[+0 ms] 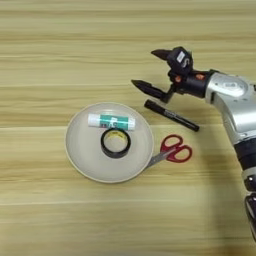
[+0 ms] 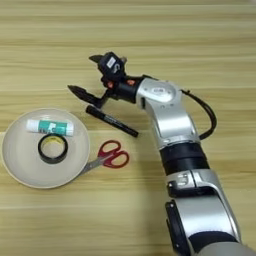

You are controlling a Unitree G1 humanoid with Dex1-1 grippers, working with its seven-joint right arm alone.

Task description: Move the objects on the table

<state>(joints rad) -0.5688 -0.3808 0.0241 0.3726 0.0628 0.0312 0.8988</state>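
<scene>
My right gripper (image 1: 143, 67) stands open with nothing between its two black fingers, above the table (image 1: 50, 50) just up and left of a slim black marker pen (image 1: 171, 115). The pen lies slantwise on the wood, right of a round cream plate (image 1: 80, 160). A white glue stick with a green label (image 1: 111, 121) lies in the plate. Red-handled scissors (image 1: 172, 151) lie to the right of the plate, their metal blades reaching its rim.
A black tape roll (image 1: 103, 142) lies flat in the plate below the glue stick. The silver forearm (image 2: 167, 115) comes in from the lower right and crosses the table's right side.
</scene>
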